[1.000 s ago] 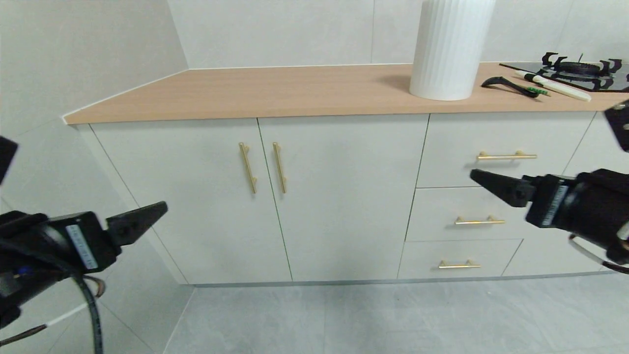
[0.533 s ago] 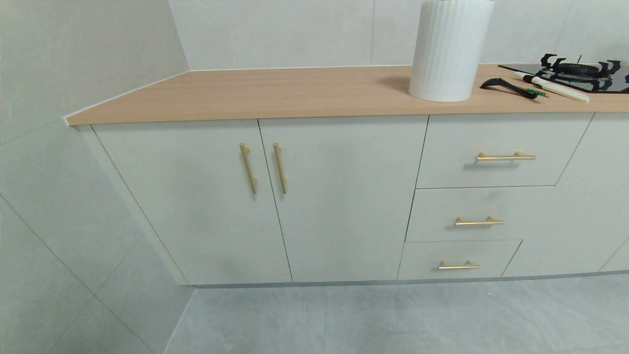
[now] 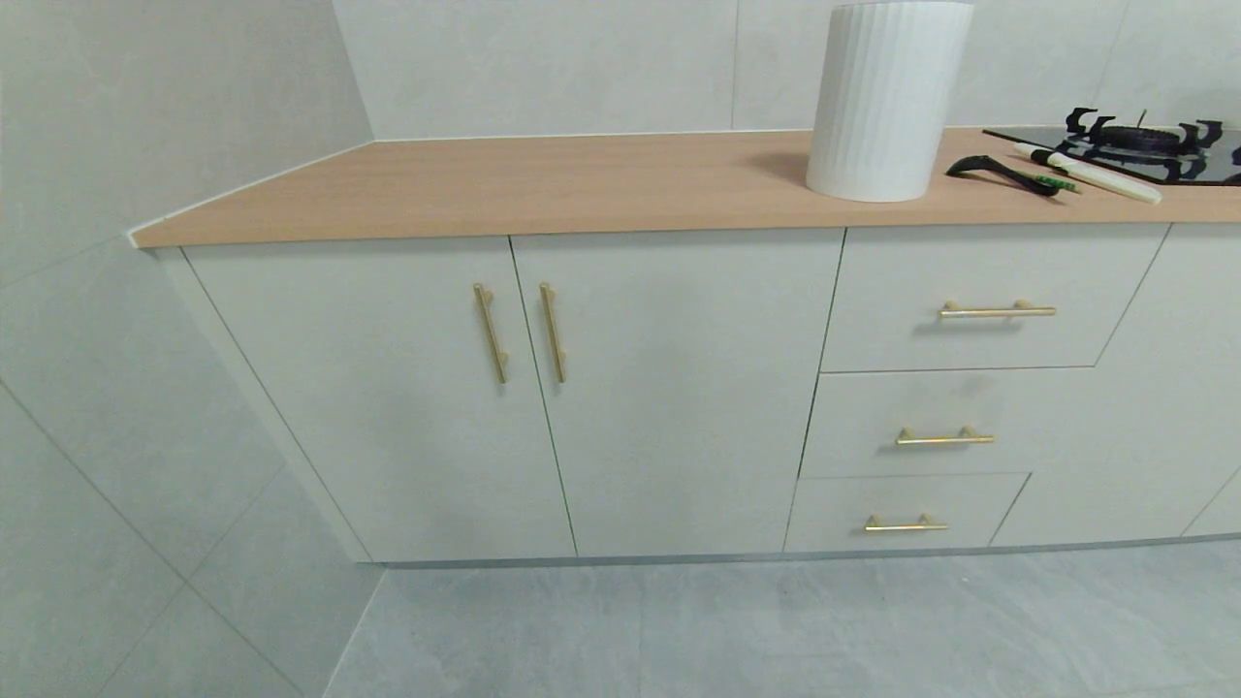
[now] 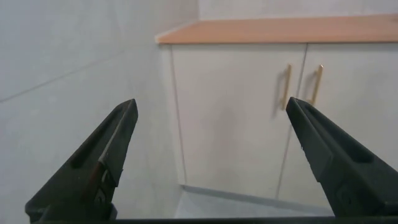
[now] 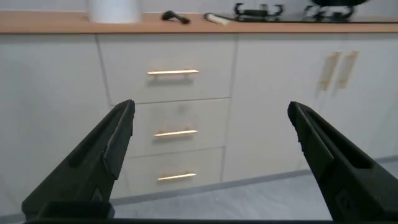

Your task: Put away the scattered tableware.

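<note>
On the wooden counter (image 3: 543, 184) lie a black utensil (image 3: 1003, 173) and a white-handled knife (image 3: 1091, 173) with a green-tipped tool beside it, to the right of a tall ribbed white container (image 3: 884, 102). The same utensils (image 5: 176, 17) show far off in the right wrist view. My left gripper (image 4: 211, 112) is open, facing the double cabinet doors (image 4: 298, 87) with nothing between its fingers. My right gripper (image 5: 211, 115) is open too, facing the stack of drawers (image 5: 174, 102), well short of them.
A gas hob (image 3: 1144, 141) sits at the counter's far right. Below are two doors with gold handles (image 3: 519, 330) and three drawers (image 3: 970, 310). A tiled wall (image 3: 116, 291) closes the left side. Grey floor (image 3: 679, 630) lies in front.
Both arms, in the head view a second ago, have pulled back out of it. The cabinet and the items on the counter have stayed in place.
</note>
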